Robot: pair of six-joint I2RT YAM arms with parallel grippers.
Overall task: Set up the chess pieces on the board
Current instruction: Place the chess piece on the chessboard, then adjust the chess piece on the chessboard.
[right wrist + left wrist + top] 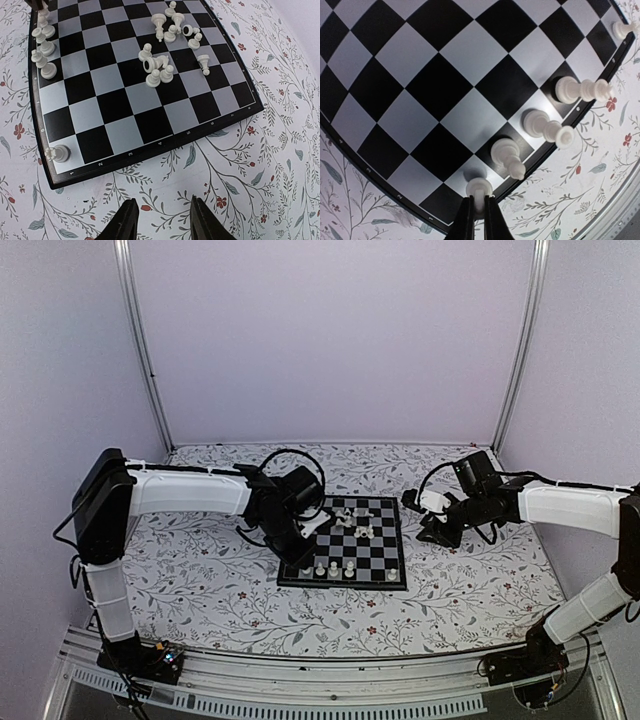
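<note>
Flowers and leaves are printed all over the table (200,580), and the black and white board (372,552) lies flat on it.

The left gripper (478,204) is low over the near left part of the board. Its two black fingers (464,225) are pressed tight on a small white chess piece (479,187). That piece stands on a pale square at the board's edge, right at the fingertips. Just past the fingertips, three more white pieces (547,127) stand in a line along the same edge, one on each square. Far beyond them, a lone piece (622,30) stands at the other end of that edge.

The right gripper (164,201) hangs over the flowery table, off the board. Its fingers are partly open with nothing between them. The board's edge is a little way ahead of these fingertips. Much farther ahead of them, out on the squares, is a messy heap of white pieces (162,55). Some of them stand up and some are tipped over.
</note>
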